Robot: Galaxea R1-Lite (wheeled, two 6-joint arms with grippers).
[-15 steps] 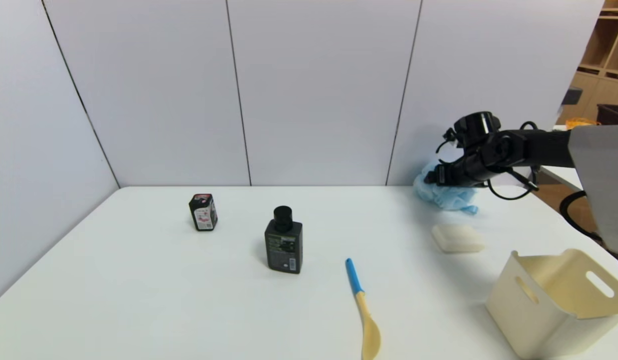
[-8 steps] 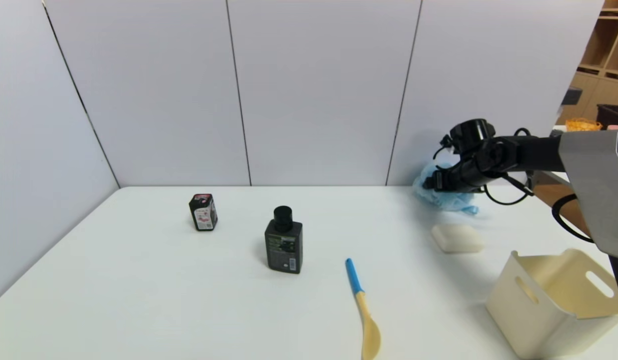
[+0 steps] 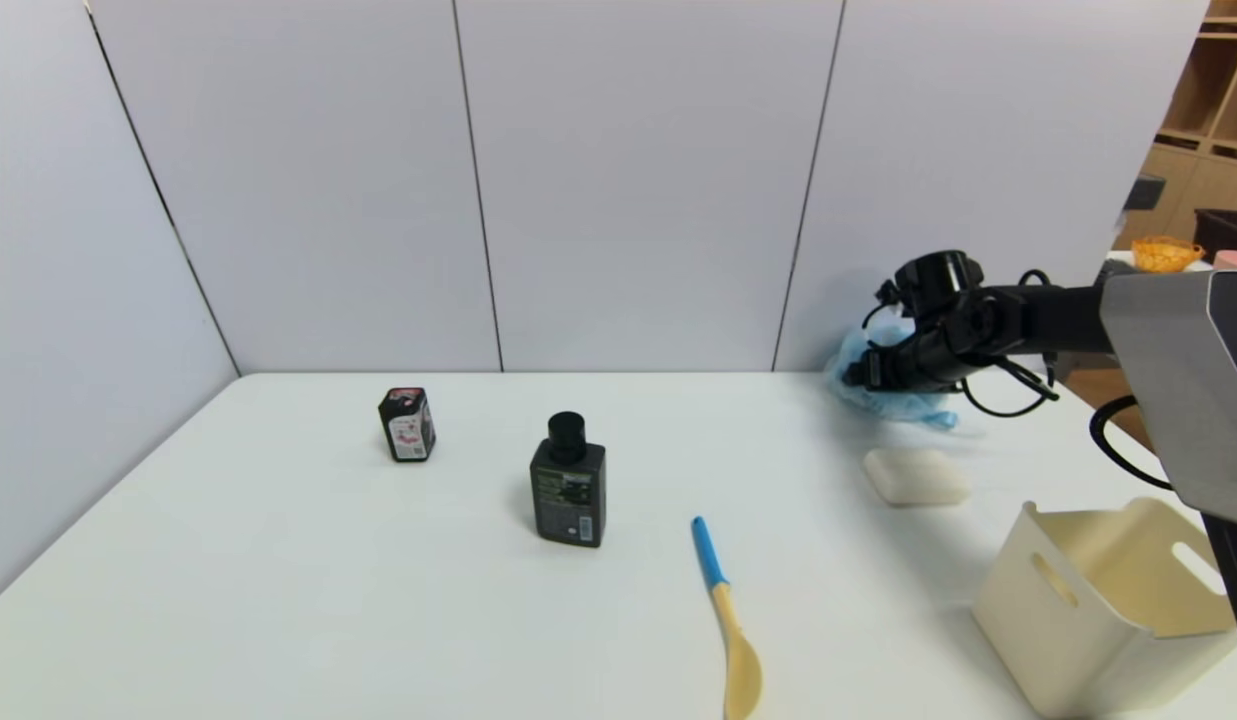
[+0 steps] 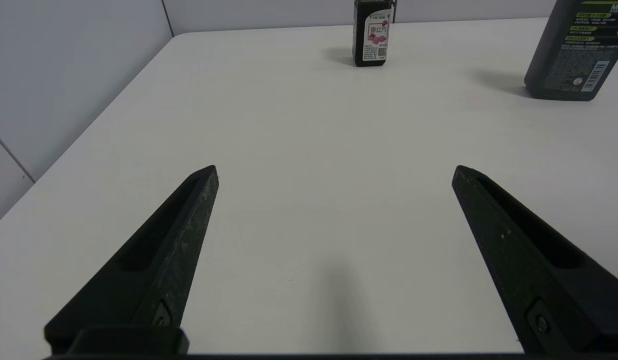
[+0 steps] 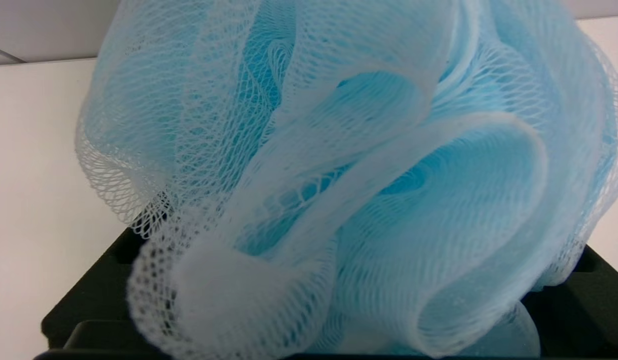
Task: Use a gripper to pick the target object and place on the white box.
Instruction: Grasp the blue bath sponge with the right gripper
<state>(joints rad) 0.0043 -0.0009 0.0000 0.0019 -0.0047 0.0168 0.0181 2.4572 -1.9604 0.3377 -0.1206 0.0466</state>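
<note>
- At the far right corner of the table (image 3: 278, 560), the right pincer (image 3: 858, 375) reaches out from the robot's side, buried in the light blue bath pouf (image 3: 893, 400).
- Up close on the right wrist view, the pouf (image 5: 338, 175) fills everything ahead of the pincer; mesh ruffles spill over the black body, and the fingers are hidden, so whether they clamp it I cannot tell.
- Nearer the robot than the pincer, the cream soap-like block (image 3: 916, 476) lies flat, close by but apart from the pouf.
- Nearer still and off to the right sits the white box (image 3: 1108, 610), open top up, well apart from the pincer.
- Away to the pincer's left: a blue-handled wooden spoon (image 3: 726, 620), a dark bottle (image 3: 568, 495), and a small black carton (image 3: 407, 425).
- Over on the left wrist view, the left pincer (image 4: 334, 172) hangs spread wide above bare table, gripping nothing.
</note>
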